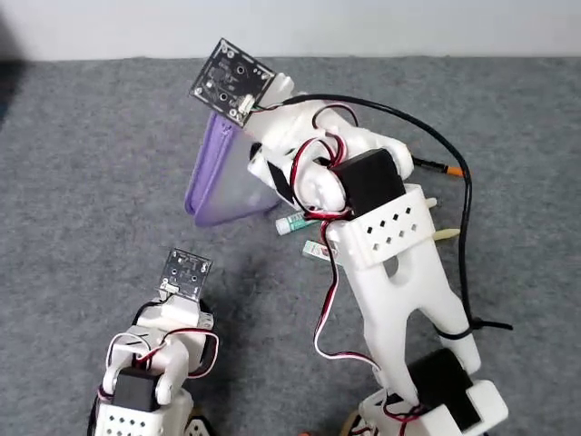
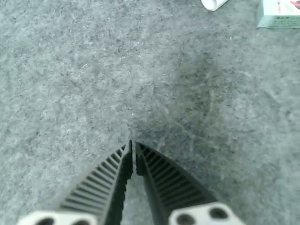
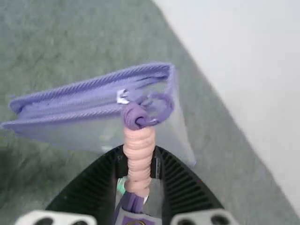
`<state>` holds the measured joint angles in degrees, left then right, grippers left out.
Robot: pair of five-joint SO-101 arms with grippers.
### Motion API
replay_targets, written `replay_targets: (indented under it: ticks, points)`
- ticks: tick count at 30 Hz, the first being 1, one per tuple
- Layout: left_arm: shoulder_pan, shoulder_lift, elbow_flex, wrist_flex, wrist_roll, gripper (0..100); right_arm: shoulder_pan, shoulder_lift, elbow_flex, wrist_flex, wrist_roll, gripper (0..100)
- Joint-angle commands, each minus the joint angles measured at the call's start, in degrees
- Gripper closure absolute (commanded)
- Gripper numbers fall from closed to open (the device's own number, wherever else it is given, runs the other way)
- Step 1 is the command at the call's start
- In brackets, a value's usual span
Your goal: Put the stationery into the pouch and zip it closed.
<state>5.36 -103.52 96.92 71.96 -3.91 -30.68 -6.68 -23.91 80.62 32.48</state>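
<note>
Right gripper clamped on the pink pull of the purple pouch, held tilted over the mat. Left gripper shut, empty. Glue stick lies outside on the mat. We fear the zip closing with stationery left out, should the pull be tugged now.

Grey carpet covers the table from near edge to far. Along the far side runs a plain white wall — and at the far left, a dark shape, too blurred to tell.
</note>
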Motion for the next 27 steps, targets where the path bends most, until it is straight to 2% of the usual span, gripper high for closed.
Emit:
replay_targets:
  ticks: [1, 9, 12, 15, 19, 21, 24, 27]
  points:
    - [0.4, -0.6, -0.5, 0.2, 0.4, 99, 0.3, -2.9, -2.7, 3.7, 0.2, 99.1]
    - [-1.1, -0.6, -0.4, 0.2, 0.1, 99, -0.7, -0.5, -2.0, 4.4, 0.2, 99.1]
    - [-8.7, -0.6, -0.4, -0.1, 0.1, 99, -3.0, 1.1, -2.1, 4.2, 0.2, 99.1]
    - [-19.8, -0.7, -0.4, -2.2, -0.1, 99, -7.5, 2.5, -2.1, 4.2, 0.2, 99.1]
    - [-31.3, -0.7, -1.5, -8.3, -8.4, 98, -12.9, 4.9, -2.0, 4.8, 0.2, 99.1]
    - [-37.0, -0.7, -3.8, -11.1, -9.9, 98, -15.1, 6.1, -2.0, 4.8, 0.2, 99.1]
    - [-43.7, -0.7, -8.1, -15.1, -7.5, 98, -17.2, 8.0, -2.0, 4.8, 0.4, 99.1]
    - [-46.9, -0.7, -10.9, -16.3, -7.0, 98, -17.4, 9.0, -2.0, 4.8, 0.4, 99.1]
